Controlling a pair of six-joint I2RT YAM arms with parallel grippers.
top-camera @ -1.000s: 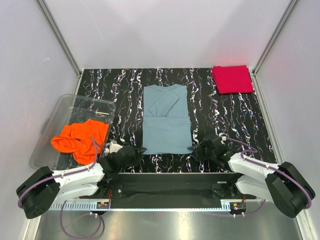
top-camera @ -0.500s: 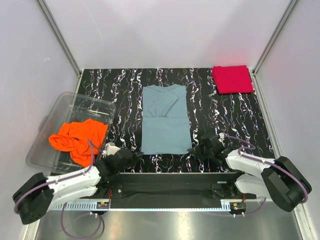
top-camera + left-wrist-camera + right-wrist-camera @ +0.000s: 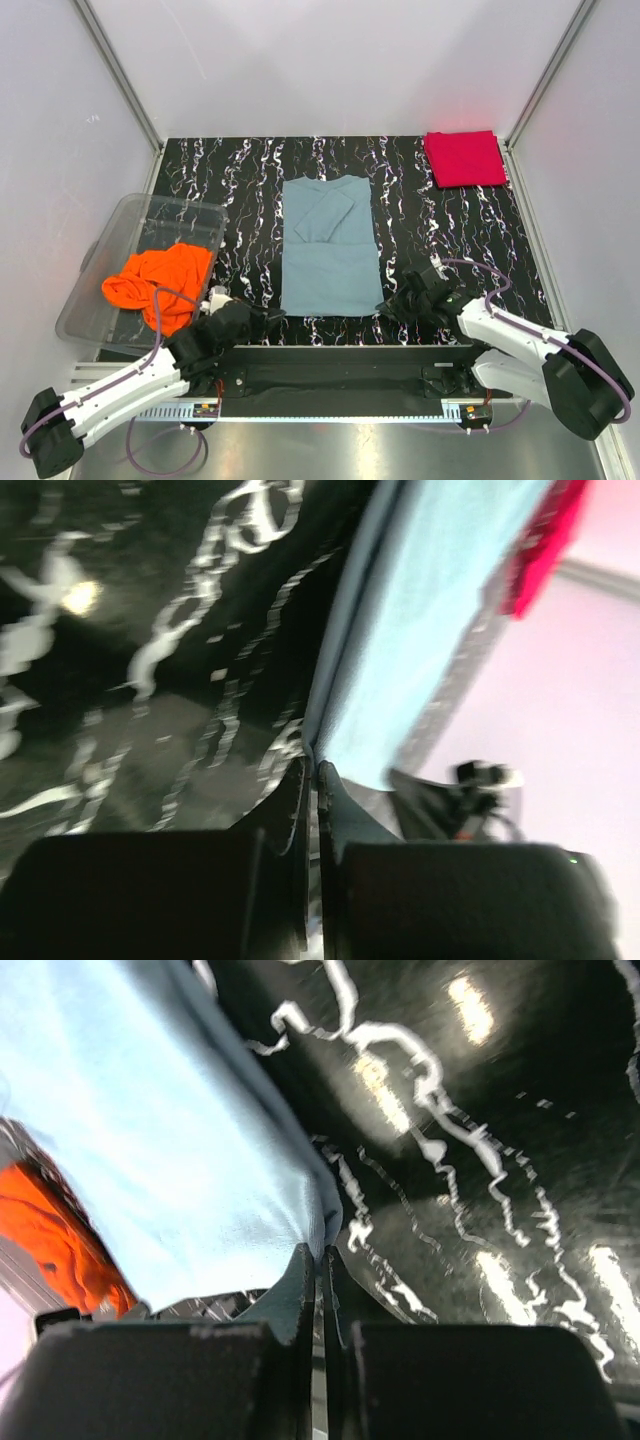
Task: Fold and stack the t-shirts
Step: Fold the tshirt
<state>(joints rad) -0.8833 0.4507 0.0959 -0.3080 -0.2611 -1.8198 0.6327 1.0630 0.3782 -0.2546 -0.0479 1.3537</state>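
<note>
Grippers: both are closed tight, each pinching a near corner of the grey-blue shirt (image 3: pixel 330 255) at its hem
Table (image 3: pixel 450 230): black with white streaks, and everything lies on it
Bin (image 3: pixel 120 235): clear plastic, at the left edge of the table
Grey-blue shirt: lies flat in the middle of the table as a long narrow shape, collar at the far end, a sleeve folded in over the chest, hem towards the arms
Orange shirt (image 3: pixel 160 280): crumpled and not yet folded, inside the bin at its near end
Red shirt (image 3: pixel 464 158): folded square at the far right corner, well apart from the others
Step in hand: probably dragging the whole shirt by its hem towards the arms
How to do it well: raise both corners together and level, hold the hem taut between them, and draw it towards the bases; lay it square on the table so the folded sleeve does not slide out, and let go only once the cloth has settled
Risk: the pinches look thin, so a corner could slip, and an uneven pull would skew the shirt
Left gripper (image 3: pixel 312 770): jaws meet on the near-left corner, with only a sliver of cloth edge between them
Right gripper (image 3: pixel 322 1255): jaws meet on the near-right corner, where the cloth gathers into a small bunch at the tips
</note>
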